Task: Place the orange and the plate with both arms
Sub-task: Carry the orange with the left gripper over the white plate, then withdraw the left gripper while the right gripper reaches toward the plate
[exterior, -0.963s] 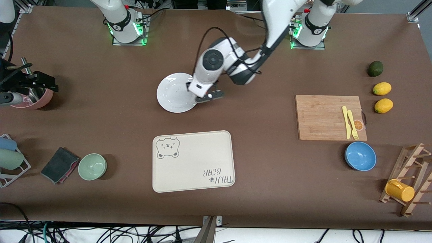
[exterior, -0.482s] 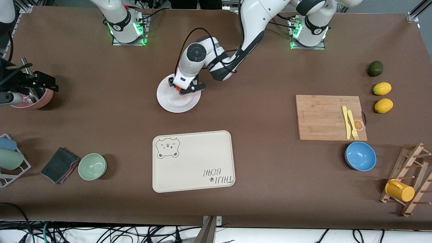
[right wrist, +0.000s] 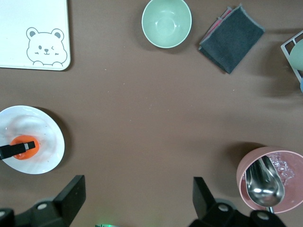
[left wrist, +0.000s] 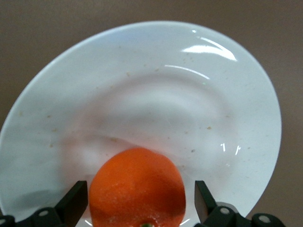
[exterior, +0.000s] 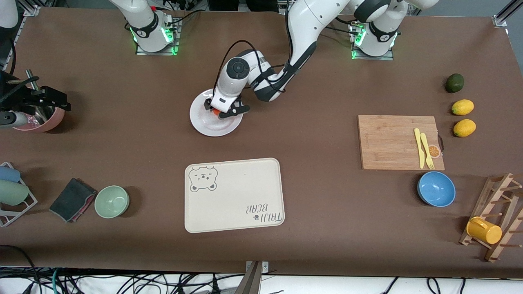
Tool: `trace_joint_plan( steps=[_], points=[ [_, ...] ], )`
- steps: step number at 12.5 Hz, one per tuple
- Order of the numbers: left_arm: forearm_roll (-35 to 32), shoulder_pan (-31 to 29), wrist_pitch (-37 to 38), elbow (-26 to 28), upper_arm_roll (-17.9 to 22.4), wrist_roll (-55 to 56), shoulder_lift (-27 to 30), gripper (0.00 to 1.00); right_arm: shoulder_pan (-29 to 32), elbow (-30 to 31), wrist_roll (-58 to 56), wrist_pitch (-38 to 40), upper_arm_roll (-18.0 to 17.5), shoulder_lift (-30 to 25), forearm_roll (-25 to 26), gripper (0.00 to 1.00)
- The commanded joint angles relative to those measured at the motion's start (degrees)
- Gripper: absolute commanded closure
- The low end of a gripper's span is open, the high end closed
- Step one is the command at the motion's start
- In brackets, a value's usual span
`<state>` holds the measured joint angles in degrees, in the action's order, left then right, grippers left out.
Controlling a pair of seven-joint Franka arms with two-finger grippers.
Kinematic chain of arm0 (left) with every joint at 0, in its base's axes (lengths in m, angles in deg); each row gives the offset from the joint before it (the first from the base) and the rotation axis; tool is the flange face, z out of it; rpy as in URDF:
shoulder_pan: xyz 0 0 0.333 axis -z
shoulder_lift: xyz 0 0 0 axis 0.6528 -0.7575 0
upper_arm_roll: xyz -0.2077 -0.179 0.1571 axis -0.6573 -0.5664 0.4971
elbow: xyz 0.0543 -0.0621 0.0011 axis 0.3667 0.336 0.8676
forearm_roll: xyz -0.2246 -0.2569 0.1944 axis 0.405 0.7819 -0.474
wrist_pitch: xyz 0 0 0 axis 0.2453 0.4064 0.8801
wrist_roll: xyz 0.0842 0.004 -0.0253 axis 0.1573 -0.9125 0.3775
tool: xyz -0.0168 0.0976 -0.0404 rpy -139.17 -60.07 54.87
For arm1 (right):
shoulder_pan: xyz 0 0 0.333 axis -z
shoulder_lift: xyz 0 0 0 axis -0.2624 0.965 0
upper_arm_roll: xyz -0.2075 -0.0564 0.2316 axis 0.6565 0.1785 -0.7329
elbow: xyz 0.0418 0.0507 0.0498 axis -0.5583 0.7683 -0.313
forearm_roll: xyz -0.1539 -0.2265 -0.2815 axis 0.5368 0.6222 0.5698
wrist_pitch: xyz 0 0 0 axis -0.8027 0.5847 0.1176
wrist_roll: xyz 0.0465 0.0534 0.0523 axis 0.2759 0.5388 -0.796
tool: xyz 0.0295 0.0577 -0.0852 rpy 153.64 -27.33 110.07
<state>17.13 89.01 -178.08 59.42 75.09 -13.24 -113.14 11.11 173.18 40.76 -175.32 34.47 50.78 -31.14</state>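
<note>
Bright orange round mandarin (left wrist: 137, 187) sits on the round white glossy plate (exterior: 204, 122), the left gripper (exterior: 223, 111) spread wide around it, fingers clear. The right gripper (right wrist: 135, 198) waits, open and empty, above the brown surface (exterior: 327, 212).

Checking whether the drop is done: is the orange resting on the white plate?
Yes: the left wrist view shows the orange sitting on the plate, with the left gripper open around it.

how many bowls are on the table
3. A green bowl beside the dark cloth, a blue bowl nearer the front camera than the cutting board, and a pink bowl holding a metal scoop at the right arm's end.
</note>
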Motion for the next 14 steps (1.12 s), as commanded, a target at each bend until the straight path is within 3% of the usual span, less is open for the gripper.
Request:
trace_joint_plan(
  steps=[1, 6, 10, 14],
  points=[
    [1.15, -2.09, 2.1, -0.52, 0.95, 0.37, 3.89, 0.0, 0.15, -0.73, 0.03, 0.81, 0.39, 0.09, -0.88, 0.0],
    [0.53, -12.71, 24.11, -0.61, 0.6, -2.94, 13.12, 0.0, 0.33, -0.73, 0.03, 0.9, 2.32, 0.27, -0.97, 0.0],
    [1.24, -24.31, 33.35, -0.43, 0.43, -13.49, 15.94, 0.0, 0.85, -0.73, 0.73, 0.37, 3.38, 1.23, -2.56, 0.0],
    [2.38, -40.48, 49.45, -0.43, -0.54, -35.95, 18.58, 0.0, 0.94, -0.56, -0.23, 1.07, 3.38, 2.29, -2.81, 0.0]
  ],
)
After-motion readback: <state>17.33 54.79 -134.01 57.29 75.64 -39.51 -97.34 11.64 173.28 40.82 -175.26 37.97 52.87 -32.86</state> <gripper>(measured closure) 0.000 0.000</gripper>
